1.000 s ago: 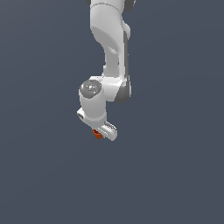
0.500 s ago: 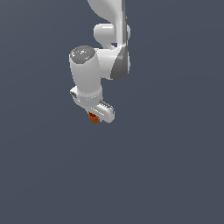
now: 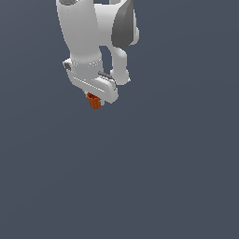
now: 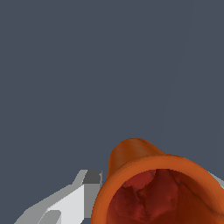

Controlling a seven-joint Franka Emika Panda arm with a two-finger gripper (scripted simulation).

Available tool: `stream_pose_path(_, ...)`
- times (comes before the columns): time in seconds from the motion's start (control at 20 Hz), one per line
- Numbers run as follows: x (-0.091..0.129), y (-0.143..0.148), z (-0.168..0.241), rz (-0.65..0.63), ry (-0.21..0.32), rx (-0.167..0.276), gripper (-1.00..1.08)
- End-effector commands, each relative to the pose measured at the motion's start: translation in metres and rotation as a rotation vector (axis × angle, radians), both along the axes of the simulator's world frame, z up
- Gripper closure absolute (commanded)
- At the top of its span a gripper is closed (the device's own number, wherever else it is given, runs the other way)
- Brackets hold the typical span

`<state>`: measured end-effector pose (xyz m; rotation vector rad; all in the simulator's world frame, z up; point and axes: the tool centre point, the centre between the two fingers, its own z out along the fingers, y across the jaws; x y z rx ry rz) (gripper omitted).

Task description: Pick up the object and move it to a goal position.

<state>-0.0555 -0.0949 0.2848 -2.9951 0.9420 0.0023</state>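
Between the fingers of the end effector sits the orange-red cup, clamped and hanging below the white hand, its rimmed mouth facing the wrist camera. Judging by this, the carry step is in hand; no goal marker shows, so the next move calls for steady transport without loosening. Above, the arm descends steeply from the upper left.

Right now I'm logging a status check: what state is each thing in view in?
White robot gripper: shut on the cup, carried in the air.
Small orange-red tapered cup with a rimmed mouth: held between the fingers, lifted clear of any surface, its mouth turned toward the wrist camera, its narrow end pointing away.
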Motion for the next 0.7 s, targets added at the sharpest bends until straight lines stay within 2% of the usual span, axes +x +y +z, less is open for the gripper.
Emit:
stream_pose_path(0.0,-0.012,-0.004,0.029,0.000,-0.001,-0.001,1.08)
stream_pose_path(0.35,-0.038,-0.015,0.101,-0.001,-0.001,-0.002,1.08)
stream_pose_path(0.65,-0.053,-0.021,0.146,0.000,-0.001,-0.002,1.08)
